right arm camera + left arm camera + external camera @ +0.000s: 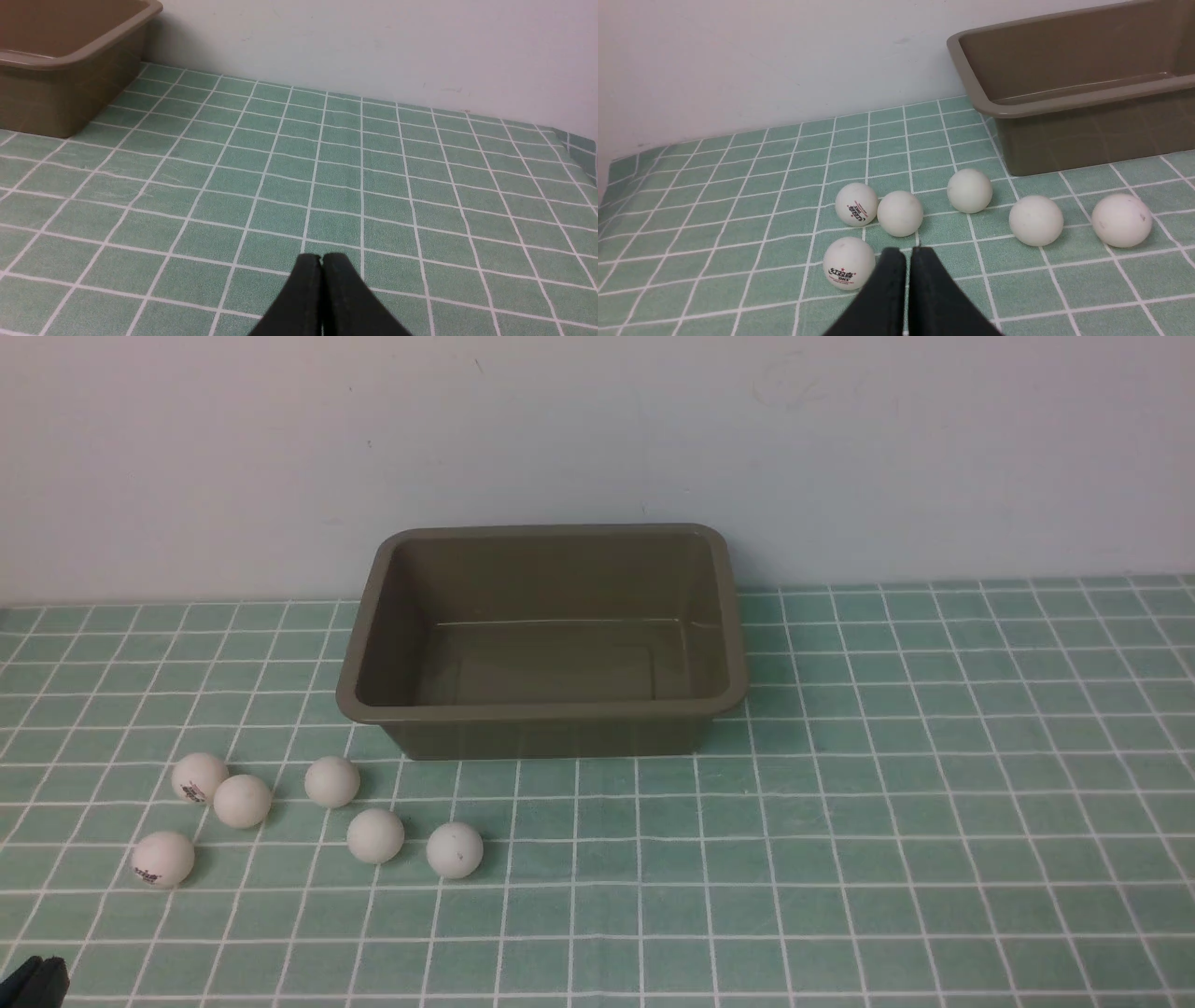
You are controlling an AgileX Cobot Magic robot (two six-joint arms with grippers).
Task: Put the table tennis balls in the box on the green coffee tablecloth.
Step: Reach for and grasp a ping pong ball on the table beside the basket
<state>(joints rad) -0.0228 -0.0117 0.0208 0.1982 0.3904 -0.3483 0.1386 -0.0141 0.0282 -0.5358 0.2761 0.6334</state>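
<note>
In the front view, the box (551, 737), a plain olive-brown tub, stands in the upper middle of the frame, against or near the pale wall (597, 448) behind it. No balls lie in it. It rests on the green tablecloth (934, 803), which has a grid of thin white lines.

Six white table tennis balls (455, 849) lie on the cloth in the lower left of the front view, nearer the camera than the box and toward its left. Two of them, the rear pair on the left, sit touching or nearly so; the others are apart.

Two balls carry readable print. On the front left ball (849, 263) it reads "红双喜" in dark characters, with "DHS" beneath and a small red star above. The rear left ball (857, 204) shows the same kind of mark, turned at a slant, with "DHS" legible. The front right ball has a faint mark too small to read.

The left end effector (900, 254) is closed to almost nothing, its tips together and holding nothing. The right end effector (322, 259) is likewise narrow and empty, over the cloth.
</note>
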